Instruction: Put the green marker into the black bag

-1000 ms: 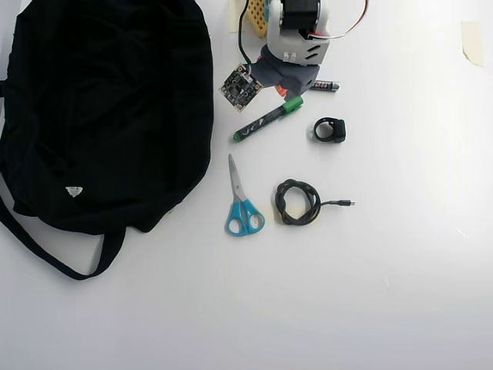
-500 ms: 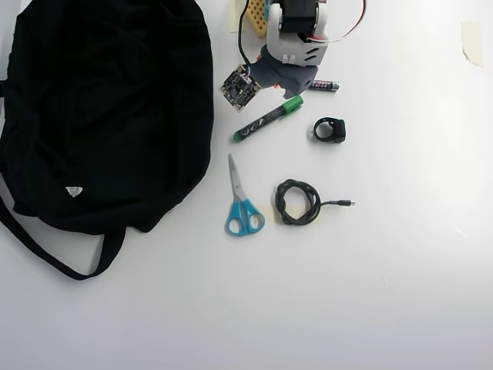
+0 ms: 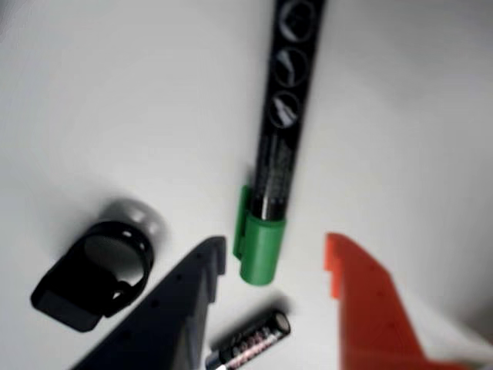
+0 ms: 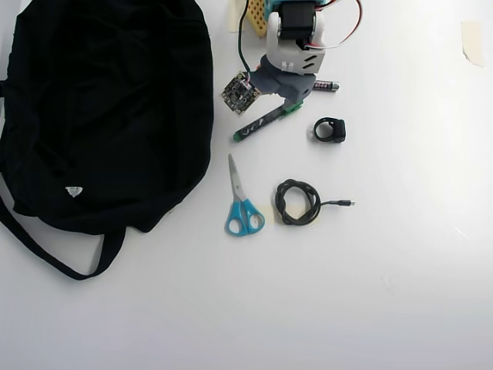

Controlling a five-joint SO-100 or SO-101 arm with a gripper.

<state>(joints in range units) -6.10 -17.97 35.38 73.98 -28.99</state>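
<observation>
Overhead view, L to R: you've got the black bag (image 4: 100,116) filling the left side of the white table (image 4: 400,293), its strap looping off toward the bottom-left and a small white label low on the fabric. Just right of the bag's upper edge sits a small circuit board (image 4: 240,94) on the arm. Below it the green marker (image 4: 262,123) lies flat on the table, angled, tip end lower-left, cap end upper-right and partly under the arm. Blue-handled scissors (image 4: 240,202) lie below the marker, a coiled black cable (image 4: 299,202) to their right. The gripper (image 4: 288,100) sits over the marker's cap end. Right of it: a battery (image 4: 325,86) and a black ring-shaped clip (image 4: 330,129).

Wrist view: black clip (image 3: 96,274) at left, then the dark finger (image 3: 173,308), marker cap (image 3: 259,245) w/ barrel running up, orange finger (image 3: 370,308) at right. Fingers are only part open, either side of the cap, not touching it; nothing grasped. Battery (image 3: 246,339) lies near the bottom, btw the fingers.
</observation>
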